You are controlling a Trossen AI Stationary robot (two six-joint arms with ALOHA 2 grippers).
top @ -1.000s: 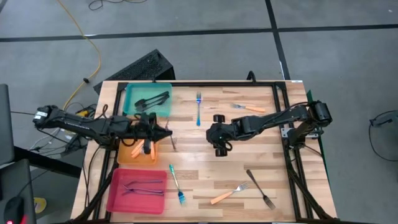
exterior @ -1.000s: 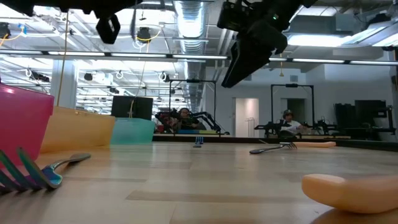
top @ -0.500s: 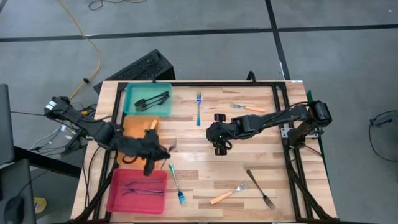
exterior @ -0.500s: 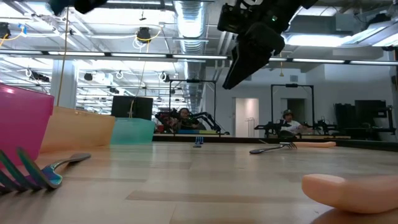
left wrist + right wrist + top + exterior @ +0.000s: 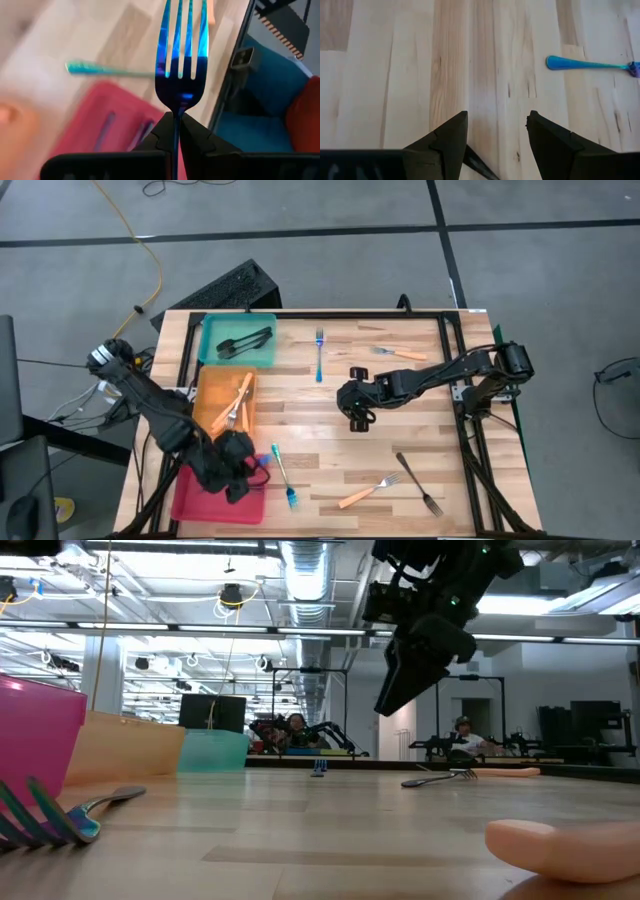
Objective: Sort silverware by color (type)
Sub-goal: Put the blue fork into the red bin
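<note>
- Left gripper (image 5: pixel 176 131) clamped on blue fork (image 5: pixel 179 60), over pink tray (image 5: pixel 192 498); teal fork (image 5: pixel 283 478) just beside tray
- R gripper (image 5: pixel 360 417) jaws apart, nothing held, well apart from tray, mid-table (image 5: pixel 330 450)

Both arms are dark, nearly black, built of slim jointed links with rounded housings at the joints. The left arm (image 5: pixel 150 405) carries a pale silver-white patch near its base end. Each tool ends in 2 flat, matte black, wedge-shaped fingers (image 5: pixel 446 145).
</note>
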